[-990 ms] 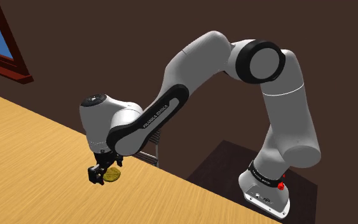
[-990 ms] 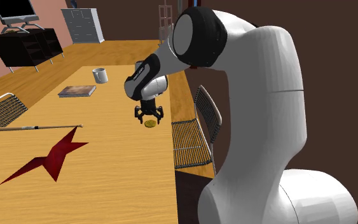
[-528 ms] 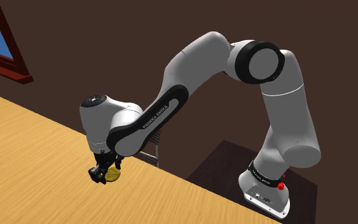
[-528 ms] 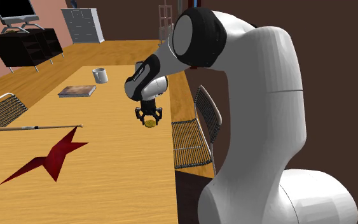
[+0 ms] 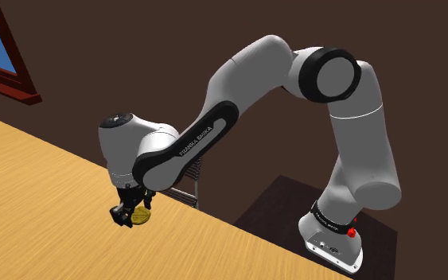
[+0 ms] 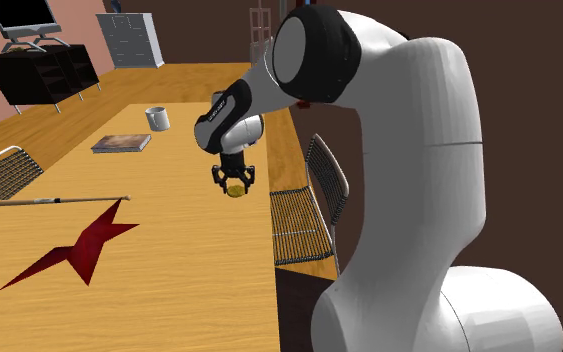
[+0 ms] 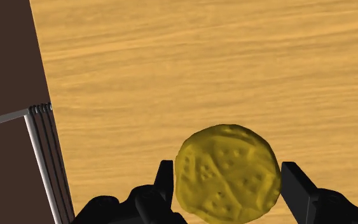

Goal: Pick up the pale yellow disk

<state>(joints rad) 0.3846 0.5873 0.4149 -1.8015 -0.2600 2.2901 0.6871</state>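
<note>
Claw [image 6: 234,181] has narrowed since a second ago. Its fingers now pinch the yellow disk [image 7: 227,173] from both sides, so the grasp looks made and the lift is next. The disk is low left in the shoulder view, near the table [image 5: 39,175] edge, on the wood or barely off it. The arm [image 5: 214,119] arches over from the lower right, wrist pointing straight down.

White lettering on the arm's dark forearm band [image 5: 194,143] reads, probably, FRANKA EMIKA. Small dark print on the arm's base [image 5: 329,227] is illegible.
</note>
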